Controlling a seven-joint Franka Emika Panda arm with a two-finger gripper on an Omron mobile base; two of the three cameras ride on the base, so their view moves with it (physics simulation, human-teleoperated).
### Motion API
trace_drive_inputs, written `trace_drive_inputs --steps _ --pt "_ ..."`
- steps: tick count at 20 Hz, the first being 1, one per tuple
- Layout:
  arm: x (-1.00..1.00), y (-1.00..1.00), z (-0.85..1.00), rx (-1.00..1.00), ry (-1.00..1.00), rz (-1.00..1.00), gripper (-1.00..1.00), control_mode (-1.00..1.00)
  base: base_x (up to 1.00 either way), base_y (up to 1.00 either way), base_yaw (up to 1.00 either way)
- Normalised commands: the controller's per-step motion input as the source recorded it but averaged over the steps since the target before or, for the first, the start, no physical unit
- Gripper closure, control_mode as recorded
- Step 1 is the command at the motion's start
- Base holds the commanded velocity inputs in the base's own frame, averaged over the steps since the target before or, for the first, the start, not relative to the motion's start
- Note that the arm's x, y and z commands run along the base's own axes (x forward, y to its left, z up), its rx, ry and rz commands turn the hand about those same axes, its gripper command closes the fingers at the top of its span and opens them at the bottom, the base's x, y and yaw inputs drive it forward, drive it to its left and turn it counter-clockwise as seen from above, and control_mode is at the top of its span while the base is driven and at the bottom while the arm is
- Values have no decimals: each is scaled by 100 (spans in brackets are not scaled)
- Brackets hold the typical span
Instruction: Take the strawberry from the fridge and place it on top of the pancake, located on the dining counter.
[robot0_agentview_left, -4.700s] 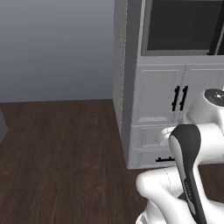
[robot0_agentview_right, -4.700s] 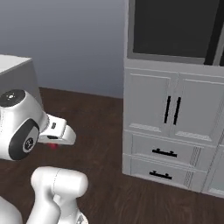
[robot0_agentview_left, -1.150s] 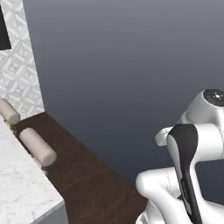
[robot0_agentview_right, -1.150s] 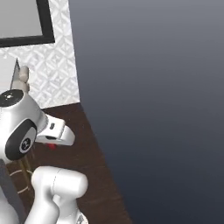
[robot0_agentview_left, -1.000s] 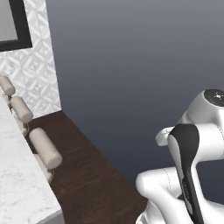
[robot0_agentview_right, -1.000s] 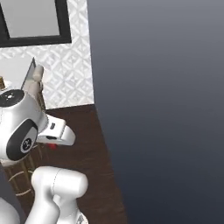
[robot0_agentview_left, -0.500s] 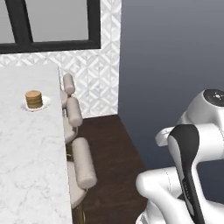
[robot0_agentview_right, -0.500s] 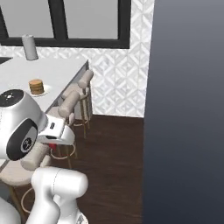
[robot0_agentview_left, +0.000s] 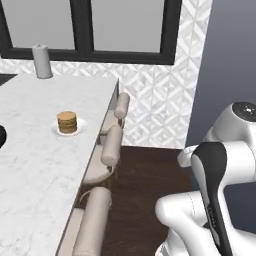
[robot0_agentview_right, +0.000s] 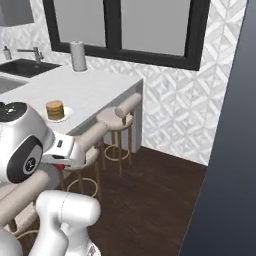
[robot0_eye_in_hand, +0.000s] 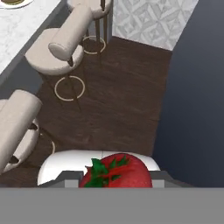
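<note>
At the left of the left base view, the pancake (robot0_agentview_left: 66, 122) sits on its plate on the dining counter (robot0_agentview_left: 30, 170). Lower centre of the hand view, your gripper (robot0_eye_in_hand: 111, 180) is clamped on the strawberry (robot0_eye_in_hand: 116, 172) (carry step, I judge). Next you need to reach over the stools (robot0_agentview_left: 106, 150) and lower it onto the stack.

White marble dining counter (robot0_agentview_left: 35, 170), plate of pancake (robot0_agentview_left: 66, 122), grey canister (robot0_agentview_left: 42, 61) at far end

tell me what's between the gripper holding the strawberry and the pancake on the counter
In the right base view, beige stools and a bare stretch of marble counter lie between the gripper, shut on the strawberry, and the pancake.
</note>
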Motion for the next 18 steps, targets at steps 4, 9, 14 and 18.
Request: trace_drive_inputs --steps 4,9,14,18 --pt "0 0 0 0 0 0 100 100 89 -60 62" --pt "0 0 0 0 0 0 100 100 76 -58 66" --pt "0 0 0 0 0 0 100 100 34 -56 72" --pt "0 0 0 0 0 0 100 100 23 -66 74"
